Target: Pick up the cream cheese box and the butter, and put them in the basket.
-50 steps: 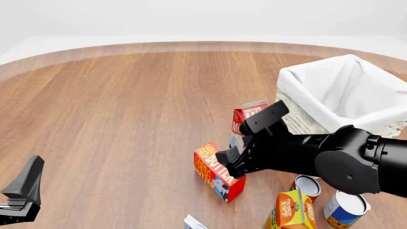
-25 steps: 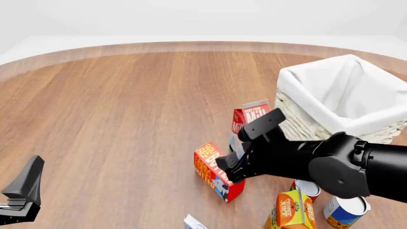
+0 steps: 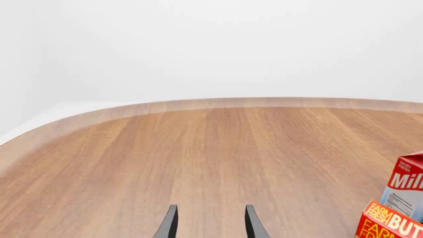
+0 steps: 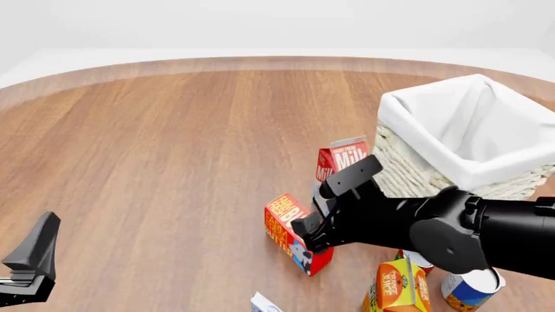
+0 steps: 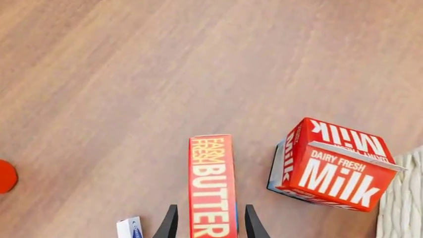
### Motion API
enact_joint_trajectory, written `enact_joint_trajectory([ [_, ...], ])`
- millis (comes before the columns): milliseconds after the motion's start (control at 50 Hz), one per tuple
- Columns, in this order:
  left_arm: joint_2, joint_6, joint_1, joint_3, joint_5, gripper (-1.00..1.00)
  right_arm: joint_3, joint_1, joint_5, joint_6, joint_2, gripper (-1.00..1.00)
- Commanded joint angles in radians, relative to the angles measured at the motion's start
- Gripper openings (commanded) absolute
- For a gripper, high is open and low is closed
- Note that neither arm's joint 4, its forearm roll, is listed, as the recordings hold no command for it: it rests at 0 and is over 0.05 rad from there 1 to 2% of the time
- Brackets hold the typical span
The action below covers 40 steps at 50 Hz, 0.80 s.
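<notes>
The butter lies on the table left of the milk carton, a red-orange box with pale lettering. My right gripper is down over it and open. In the right wrist view the two fingers stand on either side of the butter, with narrow gaps showing. The cream cheese box peeks in at the front edge, and one corner of the cream cheese box shows beside a finger. The basket stands at the right. My left gripper rests far left, open, with nothing between its fingers.
A red milk carton stands between the butter and the basket, close to my right arm. An orange juice carton, a blue-labelled can and a red can sit at the front right.
My right arm has dropped lower and shifted slightly toward me over the butter, uncovering more of the milk carton. The left arm has not moved.
</notes>
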State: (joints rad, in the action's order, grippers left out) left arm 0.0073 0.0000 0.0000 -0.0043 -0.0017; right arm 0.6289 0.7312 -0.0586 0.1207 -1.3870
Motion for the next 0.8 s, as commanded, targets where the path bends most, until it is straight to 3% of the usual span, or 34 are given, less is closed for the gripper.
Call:
enact_joint_trajectory([
  [20,0.0,0.0,0.0,0.0,0.0,1.0,0.0,0.003,0.014,0.008,-0.014,1.0],
  [800,0.0,0.0,0.0,0.0,0.0,1.0,-0.026,0.014,0.084,0.025,-0.089,1.0],
])
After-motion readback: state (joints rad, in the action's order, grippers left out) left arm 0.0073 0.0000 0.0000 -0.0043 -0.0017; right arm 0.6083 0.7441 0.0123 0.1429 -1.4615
